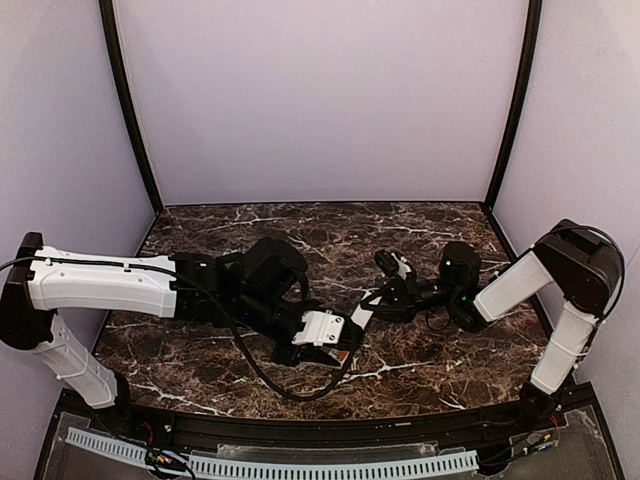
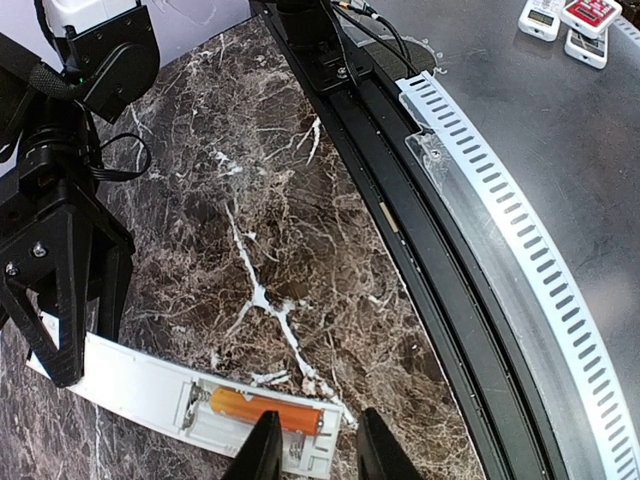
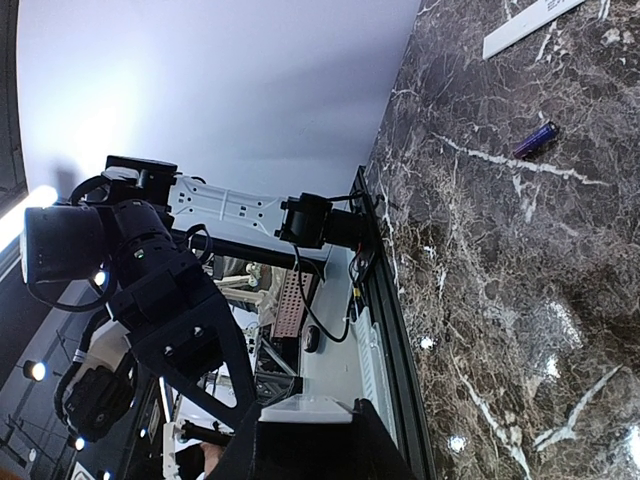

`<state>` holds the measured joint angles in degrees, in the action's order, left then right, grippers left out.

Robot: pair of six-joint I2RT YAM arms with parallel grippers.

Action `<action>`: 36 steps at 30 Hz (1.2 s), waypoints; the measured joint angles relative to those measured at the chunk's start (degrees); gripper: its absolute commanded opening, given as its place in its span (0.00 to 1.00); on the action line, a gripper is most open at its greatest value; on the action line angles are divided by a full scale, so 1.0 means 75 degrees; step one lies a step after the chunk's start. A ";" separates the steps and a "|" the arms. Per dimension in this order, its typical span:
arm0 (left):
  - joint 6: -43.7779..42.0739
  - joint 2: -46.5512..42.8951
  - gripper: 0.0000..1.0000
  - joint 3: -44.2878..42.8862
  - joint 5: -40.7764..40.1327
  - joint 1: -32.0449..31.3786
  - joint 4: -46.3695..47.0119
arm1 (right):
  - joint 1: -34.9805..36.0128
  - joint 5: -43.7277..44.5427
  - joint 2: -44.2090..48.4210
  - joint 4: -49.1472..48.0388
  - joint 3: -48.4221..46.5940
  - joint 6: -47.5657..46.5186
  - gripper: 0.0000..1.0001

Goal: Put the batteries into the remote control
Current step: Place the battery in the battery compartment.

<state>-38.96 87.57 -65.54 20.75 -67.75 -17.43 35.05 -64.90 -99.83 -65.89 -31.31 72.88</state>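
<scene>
1 remote control [image 2: 140, 385] in right gripper [image 2: 78, 350]; left gripper [image 2: 315, 445] narrowly straddles battery [image 2: 265, 408].

Left tool [image 2: 315, 455] slightly parted, pointing down; right tool [image 2: 80, 345] clamped, nearly level, just beside it.

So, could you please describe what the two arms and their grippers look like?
Both have white shells and black joints. The left arm carries a looping black cable; the right arm shows a small green light. The left gripper and right gripper have angular black fingers.
</scene>
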 measured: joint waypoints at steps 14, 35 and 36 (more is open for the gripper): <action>-0.0093 0.0172 0.21 -0.0015 -0.0134 -0.0003 0.0003 | 0.0093 -0.0003 -0.0006 0.0000 -0.0041 0.0003 0.00; -0.0102 0.0227 0.16 -0.0015 -0.0408 -0.0006 0.0006 | 0.0143 0.0000 -0.0006 0.0000 -0.0041 0.0000 0.00; -0.0102 0.0230 0.16 -0.0015 -0.0417 -0.0006 0.0006 | 0.0143 0.0000 -0.0006 0.0000 -0.0041 0.0000 0.00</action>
<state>-39.72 89.30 -65.65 17.63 -67.79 -17.39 36.12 -64.90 -99.88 -65.89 -31.62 72.88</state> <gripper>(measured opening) 0.160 0.216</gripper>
